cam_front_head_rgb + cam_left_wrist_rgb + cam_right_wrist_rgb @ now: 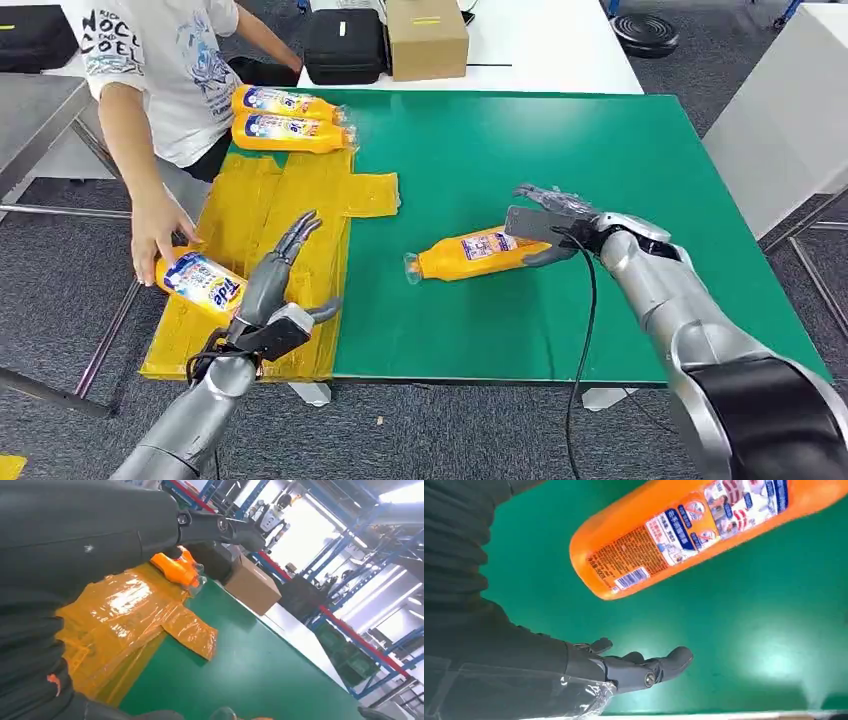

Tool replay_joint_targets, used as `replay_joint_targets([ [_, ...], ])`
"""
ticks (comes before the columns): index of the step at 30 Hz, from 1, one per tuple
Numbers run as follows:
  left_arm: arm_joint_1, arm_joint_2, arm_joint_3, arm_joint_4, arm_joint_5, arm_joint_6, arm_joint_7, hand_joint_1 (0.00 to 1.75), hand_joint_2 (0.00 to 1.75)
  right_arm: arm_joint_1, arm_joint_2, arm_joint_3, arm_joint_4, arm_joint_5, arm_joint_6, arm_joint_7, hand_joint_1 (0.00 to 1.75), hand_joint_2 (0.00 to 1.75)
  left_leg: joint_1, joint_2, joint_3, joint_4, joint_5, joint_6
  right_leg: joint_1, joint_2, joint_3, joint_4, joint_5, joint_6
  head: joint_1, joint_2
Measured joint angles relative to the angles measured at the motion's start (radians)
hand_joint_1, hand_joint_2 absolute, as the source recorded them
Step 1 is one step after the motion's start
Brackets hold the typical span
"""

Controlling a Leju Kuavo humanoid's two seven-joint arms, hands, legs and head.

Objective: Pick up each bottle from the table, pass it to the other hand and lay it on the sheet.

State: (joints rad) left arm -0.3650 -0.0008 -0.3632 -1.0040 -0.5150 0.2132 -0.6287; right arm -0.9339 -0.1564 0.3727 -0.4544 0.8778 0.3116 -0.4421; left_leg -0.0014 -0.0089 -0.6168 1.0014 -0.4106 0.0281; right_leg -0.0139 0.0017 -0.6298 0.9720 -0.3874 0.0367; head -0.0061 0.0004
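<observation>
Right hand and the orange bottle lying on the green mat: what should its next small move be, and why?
Probably move the open right hand left and down over the base end of the orange plastic bottle. The bottle lies on its side on the green mat, and the right wrist view shows the fingers spread beside its base, gripping nothing. The left hand waits open above the yellow plastic sheet.

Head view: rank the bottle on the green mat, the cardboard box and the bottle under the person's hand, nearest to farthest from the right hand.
From the right hand:
1. Bottle on the green mat, beside its fingers.
2. Cardboard box, at the table's far edge.
3. Bottle under the person's hand, on the yellow sheet.
</observation>
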Motion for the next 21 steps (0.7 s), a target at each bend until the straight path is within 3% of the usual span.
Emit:
replay_joint_targets([
  [21,-0.007,-0.009,-0.001,0.001,-0.027,-0.040,-0.002,0.00,1.75,-0.028,0.018,0.103,0.062,-0.019,0.122,-0.059,0.00,1.75,0.000,0.000,0.000,0.000,0.000,0.000,0.000,0.000,0.000,0.000,0.000,0.000,0.000,0.000],
])
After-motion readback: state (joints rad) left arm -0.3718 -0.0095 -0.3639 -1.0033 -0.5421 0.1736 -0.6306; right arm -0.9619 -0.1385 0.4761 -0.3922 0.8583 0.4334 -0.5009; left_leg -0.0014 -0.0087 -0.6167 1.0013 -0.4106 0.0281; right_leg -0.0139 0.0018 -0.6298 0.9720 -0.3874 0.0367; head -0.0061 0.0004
